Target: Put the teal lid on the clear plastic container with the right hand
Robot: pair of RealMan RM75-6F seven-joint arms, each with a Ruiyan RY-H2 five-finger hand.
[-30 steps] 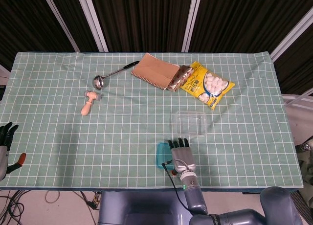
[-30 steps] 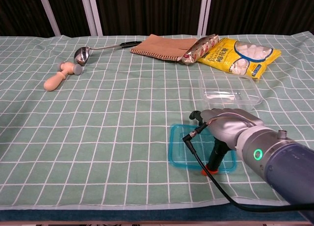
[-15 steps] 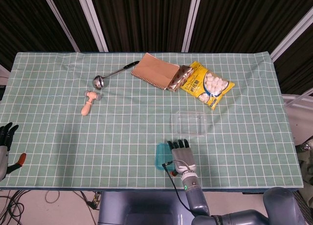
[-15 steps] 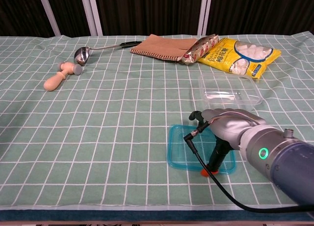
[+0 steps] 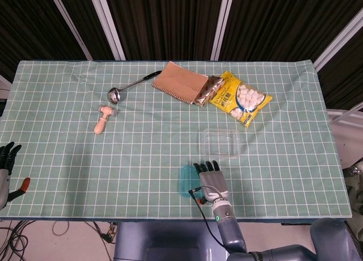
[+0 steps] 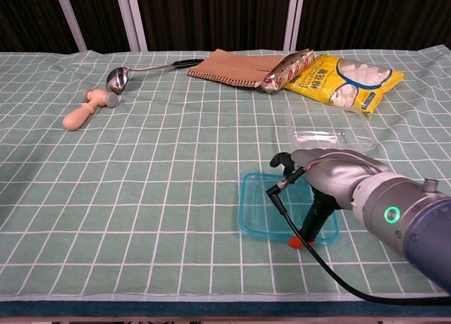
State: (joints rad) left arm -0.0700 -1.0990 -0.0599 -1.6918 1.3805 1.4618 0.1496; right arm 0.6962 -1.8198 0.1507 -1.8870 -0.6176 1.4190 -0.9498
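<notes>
The teal lid (image 6: 268,210) lies low over the cloth near the table's front edge, also seen as the teal lid (image 5: 185,181) in the head view. My right hand (image 6: 330,177) arches over its right half, fingers across the far rim and the orange-tipped thumb down at the near rim, gripping it. The same right hand (image 5: 209,175) covers the lid's right part from above. The clear plastic container (image 6: 328,127) stands open just beyond the hand, shown too as the clear container (image 5: 221,142). My left hand (image 5: 5,158) hangs off the table's left edge, fingers apart, holding nothing.
At the back lie a metal ladle (image 6: 120,77), a brown notebook (image 6: 232,65), a snack packet (image 6: 289,69) and a yellow marshmallow bag (image 6: 349,77). A small wooden mallet (image 6: 86,109) sits at the left. A black cable (image 6: 310,250) trails from my right hand.
My right hand and the teal lid have risen slightly. The left hand has not moved.
</notes>
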